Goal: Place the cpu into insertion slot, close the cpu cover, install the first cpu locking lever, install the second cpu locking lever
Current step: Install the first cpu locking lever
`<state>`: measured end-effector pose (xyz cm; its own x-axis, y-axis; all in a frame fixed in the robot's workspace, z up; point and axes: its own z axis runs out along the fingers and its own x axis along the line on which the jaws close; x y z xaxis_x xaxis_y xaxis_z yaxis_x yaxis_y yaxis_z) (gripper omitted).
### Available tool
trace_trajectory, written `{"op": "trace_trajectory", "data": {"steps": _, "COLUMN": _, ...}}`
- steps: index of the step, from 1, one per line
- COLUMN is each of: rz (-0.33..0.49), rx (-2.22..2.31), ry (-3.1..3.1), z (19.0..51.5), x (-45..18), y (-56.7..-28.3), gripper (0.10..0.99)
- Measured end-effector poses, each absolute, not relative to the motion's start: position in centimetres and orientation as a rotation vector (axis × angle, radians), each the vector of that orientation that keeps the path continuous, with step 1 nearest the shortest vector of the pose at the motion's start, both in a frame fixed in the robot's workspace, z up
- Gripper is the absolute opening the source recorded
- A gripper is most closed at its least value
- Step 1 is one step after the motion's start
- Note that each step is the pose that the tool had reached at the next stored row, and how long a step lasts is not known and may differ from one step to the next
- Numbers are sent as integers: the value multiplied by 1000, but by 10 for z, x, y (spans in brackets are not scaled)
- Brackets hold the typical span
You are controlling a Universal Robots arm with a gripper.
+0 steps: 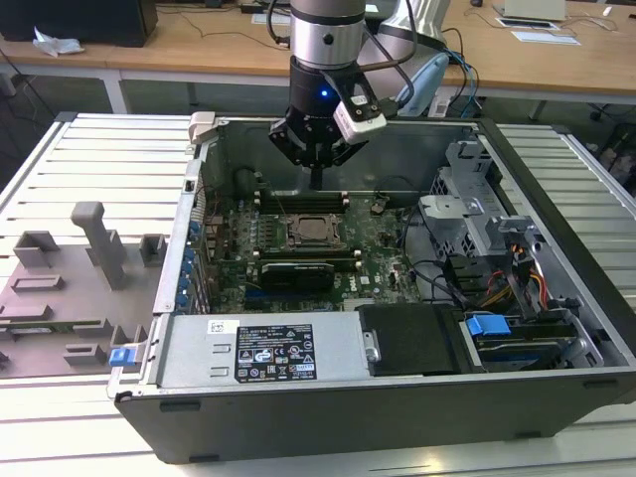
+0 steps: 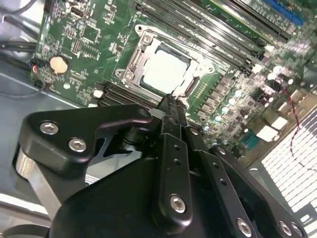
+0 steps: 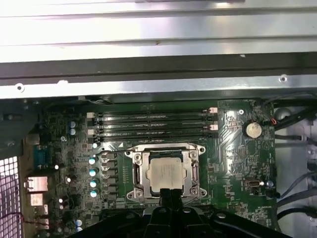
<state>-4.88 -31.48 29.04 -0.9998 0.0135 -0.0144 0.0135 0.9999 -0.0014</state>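
An open dark grey computer case [image 1: 328,417] lies on its side on a slatted metal worktop [image 1: 99,159], with the green motherboard [image 1: 383,248] facing up. A robot arm [image 1: 323,40] reaches straight down into the case from above.

In the exterior view its black claw [image 1: 316,182] hangs over the far part of the board, close behind the socket. In both wrist views the claw [image 2: 167,101] [image 3: 168,193] has its two fingers pressed together and holds nothing. The tips are close to one edge of the socket frame.

The cpu [image 3: 167,172], a pale silvery square, sits flat in the slot [image 3: 137,174] near the middle of the board. The cover [image 3: 166,154], a grey metal frame, lies flat over the slot, and the chip shows through its window.

Four long black memory slots [image 3: 153,124] run beside the socket on the side away from the claw. A round coin battery [image 3: 253,129] sits on the board near their end.

In the exterior view a power supply [image 1: 263,353] with a labelled side fills the near edge of the case. A metal drive cage [image 1: 487,224] with coloured cables stands at the exterior view's right.

On the worktop at the exterior view's left, just beside the case, stands a set of grey plastic fixtures [image 1: 89,248]
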Motion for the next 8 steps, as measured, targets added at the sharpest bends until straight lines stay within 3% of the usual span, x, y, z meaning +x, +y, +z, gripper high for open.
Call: {"op": "trace_trajectory", "data": {"steps": 8, "rz": -2, "rx": -35, "ry": 3127, "z": 290, "x": -49, "y": -315, "gripper": 106}}
